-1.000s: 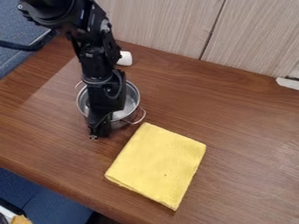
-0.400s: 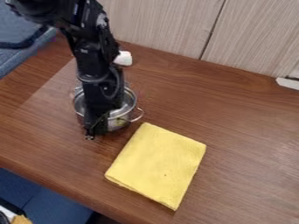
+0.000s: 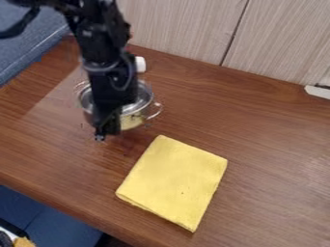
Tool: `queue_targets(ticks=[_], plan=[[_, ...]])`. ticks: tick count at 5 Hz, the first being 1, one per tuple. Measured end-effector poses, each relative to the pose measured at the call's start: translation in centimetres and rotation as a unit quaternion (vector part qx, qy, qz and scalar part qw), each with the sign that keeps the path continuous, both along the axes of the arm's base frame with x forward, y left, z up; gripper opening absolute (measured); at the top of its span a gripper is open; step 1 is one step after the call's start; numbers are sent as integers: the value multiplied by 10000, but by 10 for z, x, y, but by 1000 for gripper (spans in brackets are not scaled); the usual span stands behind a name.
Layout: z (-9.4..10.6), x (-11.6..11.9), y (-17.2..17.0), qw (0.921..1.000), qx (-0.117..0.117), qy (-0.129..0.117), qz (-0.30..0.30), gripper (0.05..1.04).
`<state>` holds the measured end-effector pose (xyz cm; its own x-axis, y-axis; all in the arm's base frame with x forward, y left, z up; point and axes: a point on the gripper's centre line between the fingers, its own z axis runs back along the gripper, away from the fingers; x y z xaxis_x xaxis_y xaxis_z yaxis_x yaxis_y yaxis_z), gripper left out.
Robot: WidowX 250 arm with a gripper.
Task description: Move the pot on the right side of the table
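Item 1: pot (image 3: 133, 121), metal, 2 loop handles, upright; L. part of bench (image 3: 270, 144) in view, up-L. of cloth, apart from it.
Item 2: gripper (image 3: 107, 132), blk., pointing down over pot's near-L. side; fingers narrow, w/ pot wall btwn.
Item 3: cloth (image 3: 174, 183), yel., folded flat, ctr. of bench, nr. edge side.
Item 4: wht. object (image 3: 140, 64), small, partly hidden behind arm, nr. wall panels (image 3: 187, 29).
Item 5: wht. piece (image 3: 318, 91), far R., at panel base.
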<state>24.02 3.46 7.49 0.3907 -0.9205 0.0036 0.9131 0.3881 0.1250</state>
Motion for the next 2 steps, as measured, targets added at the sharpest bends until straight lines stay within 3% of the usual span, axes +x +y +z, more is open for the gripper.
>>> queue_targets(ticks=[1, 2], plan=[[18, 22, -28, 9986, -123, -324, -405, 69], [33, 50, -61, 9941, -396, -624, -788, 69]])
